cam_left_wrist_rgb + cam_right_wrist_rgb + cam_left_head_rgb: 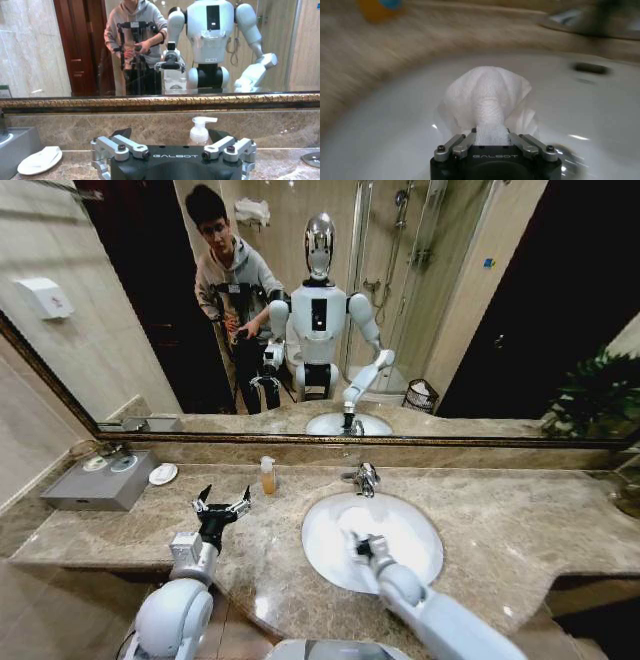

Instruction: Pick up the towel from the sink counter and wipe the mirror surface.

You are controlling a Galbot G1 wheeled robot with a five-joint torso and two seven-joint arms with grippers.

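Mottled beige-brown marble runs the width of the scene as the sink counter (500, 510), its front edge bulging outward around an oval white basin (415, 525) with a chrome faucet (365, 477) behind it. Above the backsplash, the mirror surface (450, 300) spans the wall inside a thin dark ornamented frame (165, 100). The right gripper (362, 546) reaches down into the basin, its fingers clamped on the towel (490, 99); in the right wrist view the white terry cloth is pinched between the closed-in pads and bunches up into a rumpled peak just over the basin's white wall (whether the cloth's far end touches the porcelain cannot be told). The basin's overflow slot (591, 68) lies beyond the cloth. The left gripper (222, 504) hovers above the counter to the left of the basin, fingers spread wide and holding nothing. In the left wrist view it faces the backsplash, with a pump soap bottle (200, 131) standing just past it and a small white soap dish (40, 160) resting on the marble beside a grey tray (90, 485) near the counter's left end.
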